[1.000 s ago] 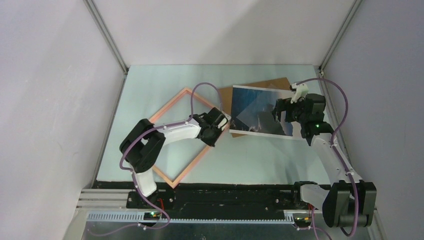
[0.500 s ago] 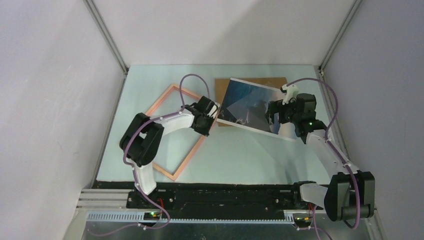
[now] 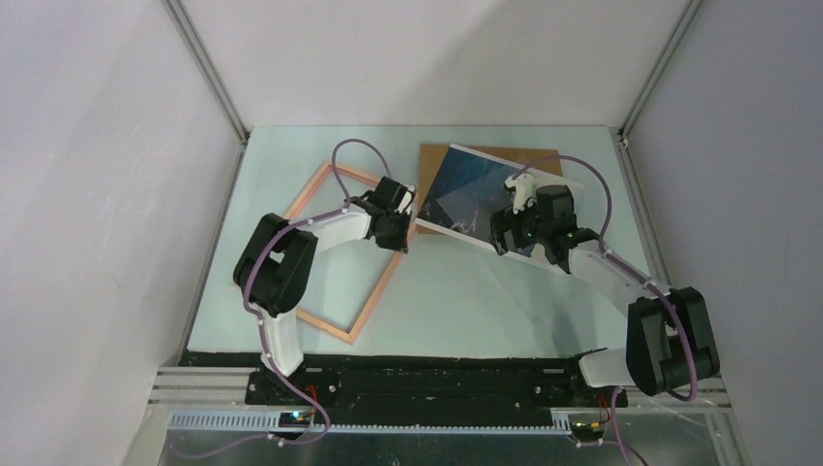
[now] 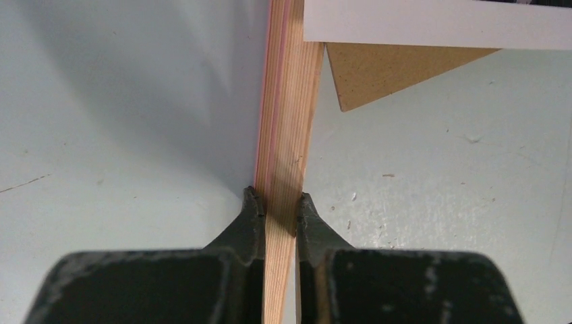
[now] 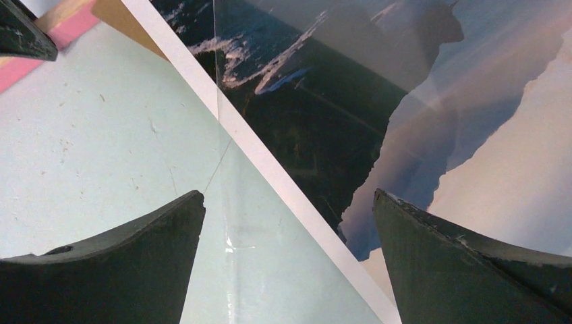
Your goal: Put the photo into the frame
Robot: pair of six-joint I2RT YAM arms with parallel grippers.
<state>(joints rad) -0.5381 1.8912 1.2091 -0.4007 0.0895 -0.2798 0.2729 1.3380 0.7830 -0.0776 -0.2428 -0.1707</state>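
Though the frame [image 3: 377, 297] lies on the table [image 3: 485, 301] w/ one corner toward the arm bases, it sits skewed like a diamond, square to nothing. Farther out, the left gripper [image 4: 278, 202] has its jaws clamped on the frame's right rail, bare wood showing in the wrist view. To its right, the right gripper [image 5: 289, 197] hovers w/ jaws wide apart over the near white border of the photo [image 3: 464, 189], holding nothing. The photo lies picture-up, outside the frame opening, mostly on the brown backing board [image 3: 534, 159] toward the far side. Its left corner lies over the top of the clamped rail. Likely risks: if the L arm swings that rail toward the photo, it could shove the corner & crease it. A thin glossy print lying flat gives the R fingers little edge, so a pinch may slip or drag the board along.
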